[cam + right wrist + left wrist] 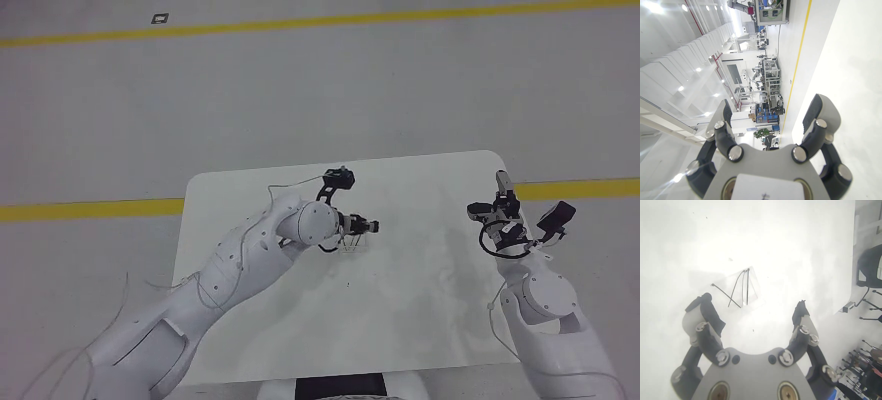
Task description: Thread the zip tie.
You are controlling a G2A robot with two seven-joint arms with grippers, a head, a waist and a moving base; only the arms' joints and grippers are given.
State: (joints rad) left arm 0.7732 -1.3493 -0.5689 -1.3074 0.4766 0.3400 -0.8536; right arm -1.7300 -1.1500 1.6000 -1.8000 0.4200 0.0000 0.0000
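Four thin black plastic zip ties are lying on a clear rectangular plastic sheet that is resting flat on the white bench. None of them is being held. Three of them are fanning out across the sheet with their heads gathered close together at one end, and the fourth zip tie is crossing over one of those three at a slant, its head sitting at the sheet's edge. The left end effector is hovering just beside the sheet and above it, with its black-padded fingers spread wide and gripping nothing. In the top view the left end effector is hanging right next to the zip ties. The right end effector is sitting well apart from the sheet, out over the bench's right edge. In its own wrist view the right end effector is likewise gaping wide and empty, pointing away from the sheet — past the bench edge and along a yellow floor line.
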